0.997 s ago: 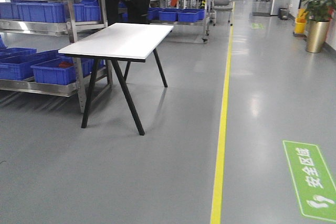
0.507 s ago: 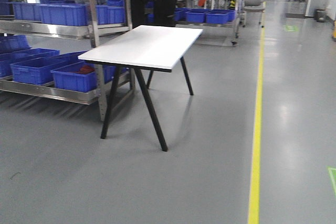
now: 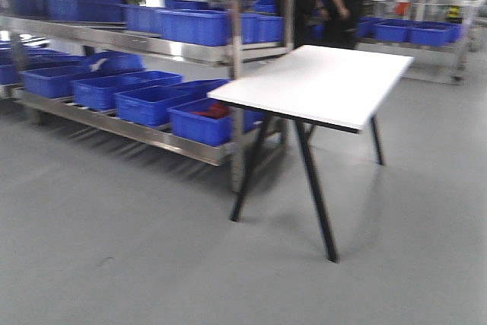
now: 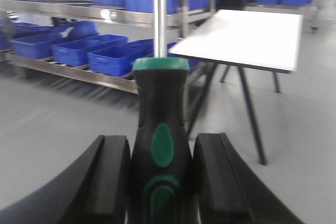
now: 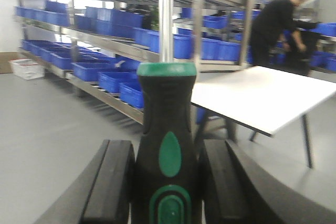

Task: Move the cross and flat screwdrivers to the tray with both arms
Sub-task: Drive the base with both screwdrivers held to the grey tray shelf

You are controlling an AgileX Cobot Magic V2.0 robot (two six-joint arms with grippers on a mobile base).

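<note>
left gripper (image 4: 163,182) clamped on screwdriver (image 4: 161,124) handle, shaft up frame centre. right gripper (image 5: 167,182) clamps second screwdriver (image 5: 169,124) alike. mid-handle hold likely for steady carry. tray not visible; white surface (image 3: 323,81) upper right.

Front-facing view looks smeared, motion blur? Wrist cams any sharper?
Exterior front view: smeared throughout, white table and blue bins soft-edged. Left wrist view: the left screwdriver is fairly crisp, background soft, the table washed out. Right wrist view: the right screwdriver is crisp, shelving behind blurred.
</note>
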